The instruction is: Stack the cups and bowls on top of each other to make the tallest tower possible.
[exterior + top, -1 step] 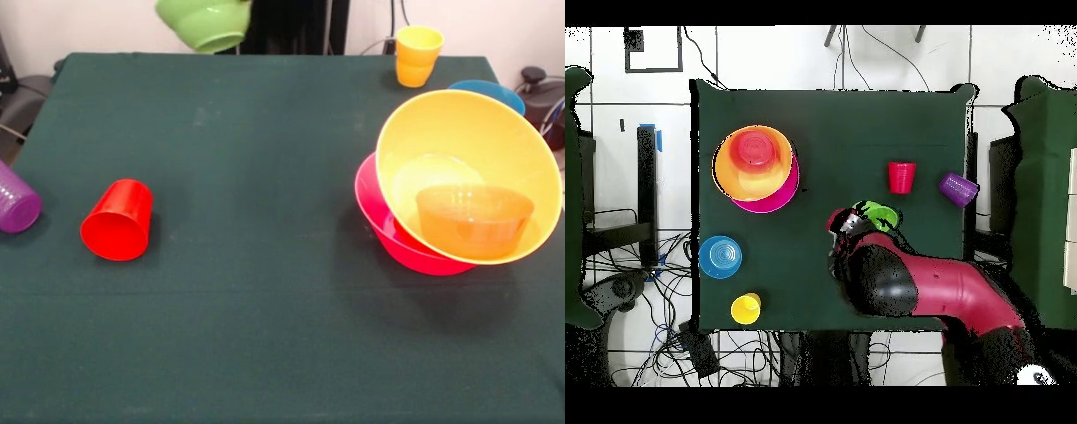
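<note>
A light green bowl [205,22] [879,214] hangs tilted above the middle of the table, held by my gripper [853,222], which is shut on its rim; the fingers themselves are mostly hidden. The tower is a pink bowl [397,238] [783,196] with a large yellow-orange bowl [468,141] [730,175] leaning in it, and a small orange bowl [475,219] [753,150] inside that. A blue bowl [491,91] [721,256] stands apart behind the pile. A yellow cup [418,55] [746,308] is upright. A red cup [117,221] [902,177] and a purple cup [15,201] [959,188] lie on their sides.
Everything sits on a dark green tablecloth [265,309]. My red and black arm [935,285] reaches in over the table's edge near the red cup. Cables and dark gear lie off the table beyond the blue bowl.
</note>
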Robot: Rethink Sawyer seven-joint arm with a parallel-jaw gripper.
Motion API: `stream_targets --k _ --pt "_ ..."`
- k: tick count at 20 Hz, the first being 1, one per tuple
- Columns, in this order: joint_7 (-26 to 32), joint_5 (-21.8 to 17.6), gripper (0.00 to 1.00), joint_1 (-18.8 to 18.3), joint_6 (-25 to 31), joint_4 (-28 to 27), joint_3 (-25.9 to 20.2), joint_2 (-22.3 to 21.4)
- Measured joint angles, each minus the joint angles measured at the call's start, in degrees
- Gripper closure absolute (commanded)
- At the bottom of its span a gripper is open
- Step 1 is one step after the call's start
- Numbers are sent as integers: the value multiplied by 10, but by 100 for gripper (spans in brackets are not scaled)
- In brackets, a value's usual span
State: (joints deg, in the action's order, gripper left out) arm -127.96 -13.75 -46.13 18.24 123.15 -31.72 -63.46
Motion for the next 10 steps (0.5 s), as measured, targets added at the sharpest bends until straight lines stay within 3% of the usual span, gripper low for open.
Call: stream_targets --k 10 --pt "0 1 100 54 -37 -22 39 63"
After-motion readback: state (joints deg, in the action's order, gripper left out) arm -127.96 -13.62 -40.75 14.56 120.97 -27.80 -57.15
